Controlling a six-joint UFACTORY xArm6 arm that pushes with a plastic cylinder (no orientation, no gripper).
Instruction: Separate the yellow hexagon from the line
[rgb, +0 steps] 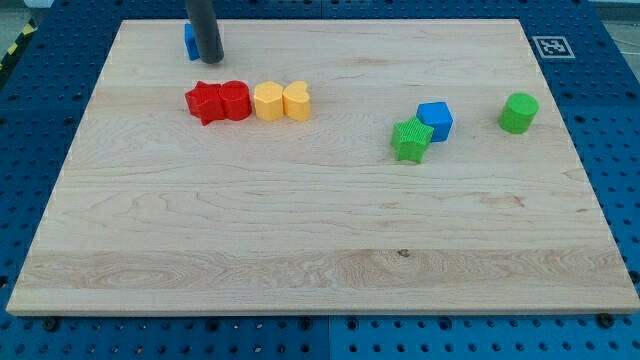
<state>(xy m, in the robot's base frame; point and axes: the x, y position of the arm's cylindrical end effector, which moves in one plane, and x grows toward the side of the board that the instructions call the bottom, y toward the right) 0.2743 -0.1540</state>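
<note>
Several blocks stand in a row at the view's upper left: a red star (204, 102), a red block (235, 100), the yellow hexagon (268, 102) and a yellow heart (296, 100), each touching its neighbour. My tip (211, 58) is above the row's left end, towards the view's top, apart from the red blocks. It stands in front of a blue block (190, 40) and hides most of it.
A green star (411, 140) touches a blue cube (436, 120) at the view's right. A green cylinder (518, 113) stands further right. The wooden board (320, 260) has a marker tag (553, 46) past its top right corner.
</note>
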